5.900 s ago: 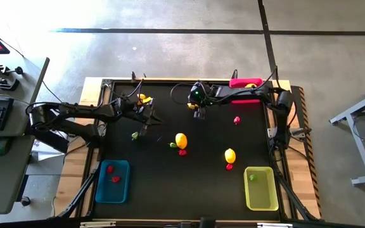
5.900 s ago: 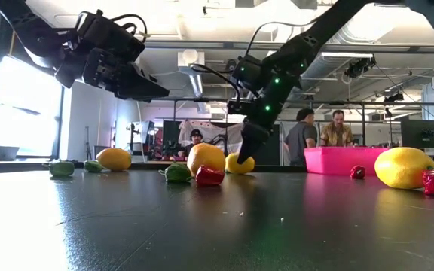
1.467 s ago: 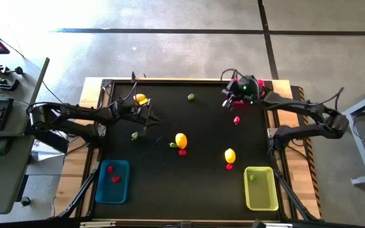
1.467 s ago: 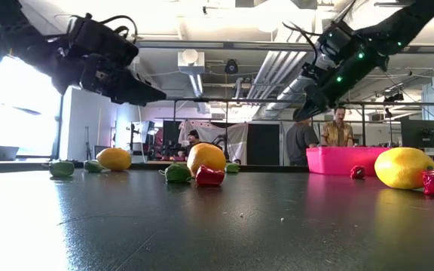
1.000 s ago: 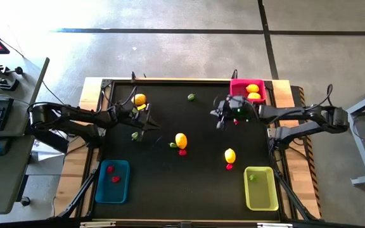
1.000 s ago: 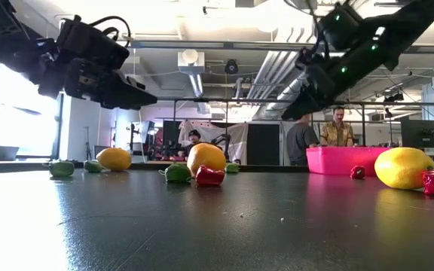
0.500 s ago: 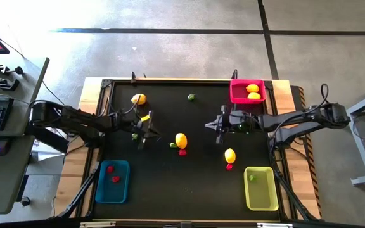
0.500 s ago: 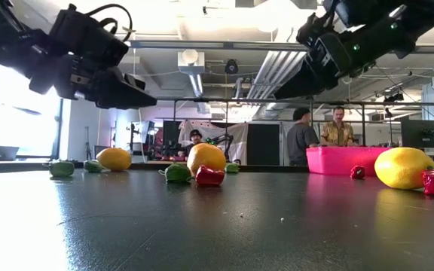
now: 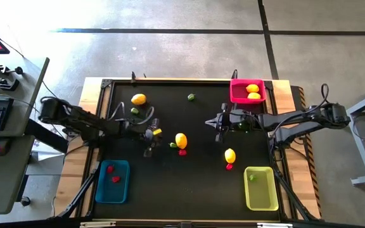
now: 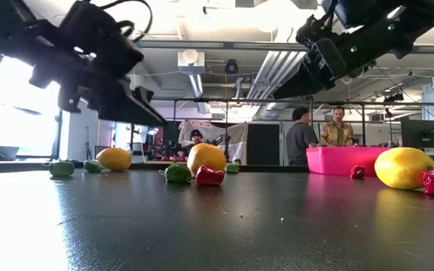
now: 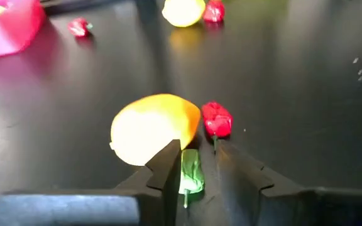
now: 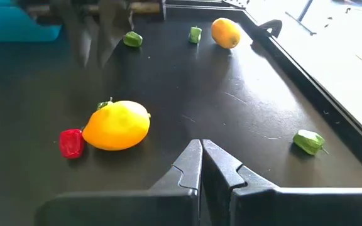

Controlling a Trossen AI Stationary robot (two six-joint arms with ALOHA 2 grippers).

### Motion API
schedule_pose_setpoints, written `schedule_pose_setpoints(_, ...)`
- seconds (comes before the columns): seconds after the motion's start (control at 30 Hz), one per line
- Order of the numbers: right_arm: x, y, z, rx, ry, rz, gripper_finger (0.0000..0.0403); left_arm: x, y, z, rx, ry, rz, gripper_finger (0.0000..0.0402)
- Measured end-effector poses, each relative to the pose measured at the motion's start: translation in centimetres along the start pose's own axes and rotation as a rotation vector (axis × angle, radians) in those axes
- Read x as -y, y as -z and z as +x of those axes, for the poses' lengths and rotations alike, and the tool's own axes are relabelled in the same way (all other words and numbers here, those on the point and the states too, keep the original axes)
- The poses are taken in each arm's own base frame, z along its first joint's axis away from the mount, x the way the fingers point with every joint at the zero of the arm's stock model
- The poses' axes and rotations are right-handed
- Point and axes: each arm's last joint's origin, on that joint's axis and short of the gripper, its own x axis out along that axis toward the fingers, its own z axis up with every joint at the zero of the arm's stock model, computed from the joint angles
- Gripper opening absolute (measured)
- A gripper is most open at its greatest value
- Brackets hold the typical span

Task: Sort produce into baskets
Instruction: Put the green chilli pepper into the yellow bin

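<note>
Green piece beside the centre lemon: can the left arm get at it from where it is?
Probably yes. The left gripper is lined up on the green piece, fingers parted, though the lemon and red piece crowd it closely.

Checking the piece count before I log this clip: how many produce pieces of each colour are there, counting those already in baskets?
Yellow pieces: 5
Red pieces: 5
Green pieces: 5
Total: 15
</note>
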Motion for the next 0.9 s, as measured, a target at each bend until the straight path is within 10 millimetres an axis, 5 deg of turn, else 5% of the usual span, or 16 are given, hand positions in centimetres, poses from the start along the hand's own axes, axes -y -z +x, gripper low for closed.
schedule_pose_setpoints(0.27, -0.5, 0.2, 0.1, -0.015, -0.018, -0.003, 0.0001, 0.1, 0.9, 2.5, -0.117, -0.014, 0.015, 0.0113)
schedule_pose_setpoints(0.9, -0.9, 0.8, 1.0, -0.045, -0.022, -0.013, 0.0001, 0.2, 2.7, 3.4, -0.266, -0.044, 0.132, 0.0110)
